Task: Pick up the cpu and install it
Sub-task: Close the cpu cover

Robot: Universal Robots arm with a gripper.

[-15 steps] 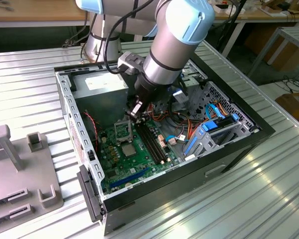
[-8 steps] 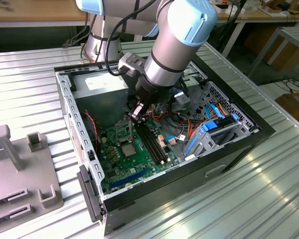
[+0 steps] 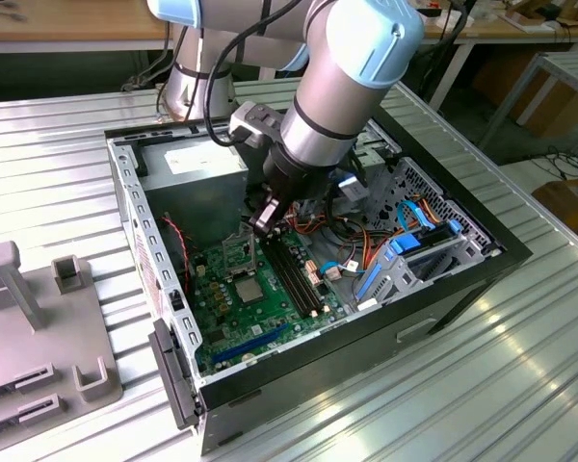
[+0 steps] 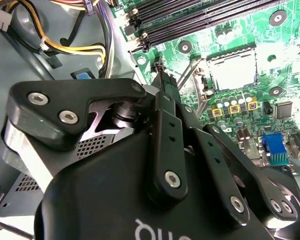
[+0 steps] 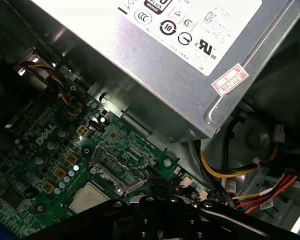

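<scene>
- Silver-grey metal top noted on the cpu (image 4: 233,70), small and square, lying flat inside the socket (image 4: 206,75) on the green motherboard (image 4: 277,47); seen too in the exterior view (image 3: 246,287) and the first wrist view (image 5: 89,197).
- Found no finger touching it and nothing resting on top of it.
- Took the metal retention frame (image 5: 117,169) to be swung open beside the chip rather than clamped over it, though not with certainty.
- Spotted a thin metal lever (image 4: 188,80) just beside the socket, close to the fingertips.
- Saw the gripper (image 4: 162,82) poised over the board near the socket, fingers drawn together to a narrow tip with nothing visible between them.
- Placed it, in the exterior view, between the grey power supply (image 3: 197,178) and the long black memory slots (image 3: 294,274), inside the open case (image 3: 482,255).
- Judged the placing step done and the locking step in hand: chip set down, frame not yet closed.
- Reckoned that locking would call for a gentle, steady press on frame and lever, without nudging the chip out of its seat.
</scene>
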